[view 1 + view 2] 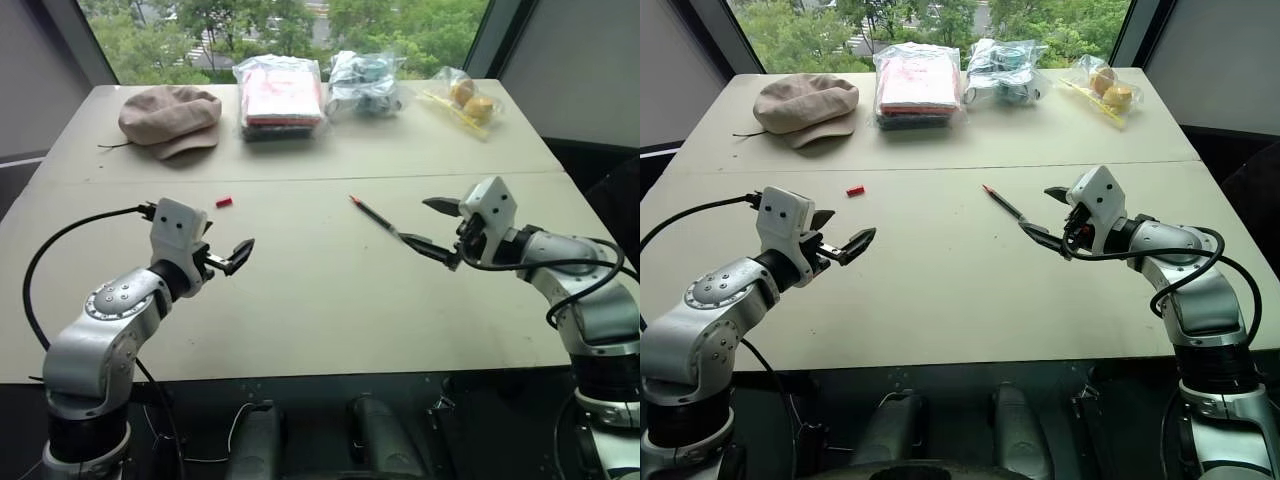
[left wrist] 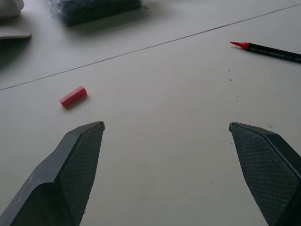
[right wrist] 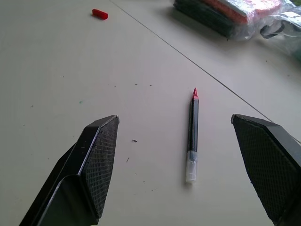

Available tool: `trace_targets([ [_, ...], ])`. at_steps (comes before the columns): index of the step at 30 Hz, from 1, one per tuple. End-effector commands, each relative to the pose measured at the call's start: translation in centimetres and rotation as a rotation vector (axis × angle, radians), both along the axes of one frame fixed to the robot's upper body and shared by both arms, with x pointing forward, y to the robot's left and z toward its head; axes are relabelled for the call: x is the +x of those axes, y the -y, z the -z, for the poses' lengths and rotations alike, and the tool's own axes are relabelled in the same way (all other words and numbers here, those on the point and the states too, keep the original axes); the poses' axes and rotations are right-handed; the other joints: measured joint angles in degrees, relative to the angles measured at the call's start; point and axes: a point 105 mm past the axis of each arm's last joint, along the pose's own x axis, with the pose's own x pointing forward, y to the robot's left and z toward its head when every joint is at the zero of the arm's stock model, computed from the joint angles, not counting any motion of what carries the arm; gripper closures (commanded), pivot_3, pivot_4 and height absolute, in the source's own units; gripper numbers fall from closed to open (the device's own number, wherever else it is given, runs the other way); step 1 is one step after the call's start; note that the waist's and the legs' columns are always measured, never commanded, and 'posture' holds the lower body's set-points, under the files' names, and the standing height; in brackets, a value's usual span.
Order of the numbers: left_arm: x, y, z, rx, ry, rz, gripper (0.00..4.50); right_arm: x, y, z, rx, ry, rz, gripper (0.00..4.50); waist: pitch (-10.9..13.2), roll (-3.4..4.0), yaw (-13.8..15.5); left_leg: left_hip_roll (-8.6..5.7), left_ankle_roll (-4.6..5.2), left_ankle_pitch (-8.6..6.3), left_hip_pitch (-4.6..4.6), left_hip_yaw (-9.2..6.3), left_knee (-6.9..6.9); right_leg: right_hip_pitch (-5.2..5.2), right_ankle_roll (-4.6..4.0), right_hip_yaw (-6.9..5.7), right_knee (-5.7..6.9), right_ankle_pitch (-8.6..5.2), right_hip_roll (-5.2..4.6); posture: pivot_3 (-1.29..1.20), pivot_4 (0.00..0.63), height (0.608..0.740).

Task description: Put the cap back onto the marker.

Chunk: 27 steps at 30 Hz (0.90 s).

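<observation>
The cap [image 1: 224,202], a tiny red cylinder, lies on the pale table left of the middle. Nearer me than the cap, my left gripper [image 1: 232,252] hovers open and empty; the left wrist view has the cap [image 2: 73,96] beyond one of its fingers [image 2: 75,160]. The marker [image 1: 375,216], slim and black, lies flat with its red tip pointing away from me. My right gripper [image 1: 417,220] is open just above its rear end. In the right wrist view the marker [image 3: 193,136] lies between the spread fingers, untouched.
Along the far edge of the table [image 1: 300,300] sit a beige hat [image 1: 170,118], a plastic bag of red packets [image 1: 282,95], a bag of dark items [image 1: 365,80] and a bag with yellow fruit [image 1: 465,100]. A seam crosses the table between them and the marker.
</observation>
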Motion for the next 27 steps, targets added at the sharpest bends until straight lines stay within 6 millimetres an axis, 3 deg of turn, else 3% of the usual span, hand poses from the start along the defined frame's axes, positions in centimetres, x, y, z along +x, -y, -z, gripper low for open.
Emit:
trace_targets([
  [1, -0.31, -0.07, -1.25, 0.010, 0.057, 0.003, 0.05, -0.16, 0.01, -1.30, 0.002, 0.051, -0.004, 0.53, 0.00, 0.00, -0.01, 0.00, 0.00, 0.00, 0.00, 0.00, 0.00, 0.00, 0.00, 0.00, 0.00, 0.00, 0.00, 0.00, 0.150, 0.740],
  [27, 0.29, 0.01, -1.46, -0.005, 0.071, 0.018, 0.05, -0.02, -0.27, -1.19, 0.000, 0.056, -0.006, 0.53, 0.00, 0.00, 0.00, 0.00, 0.00, 0.00, 0.04, 0.01, 0.00, 0.03, 0.00, 0.01, 0.00, 0.00, 0.00, 0.00, 0.150, 0.740],
])
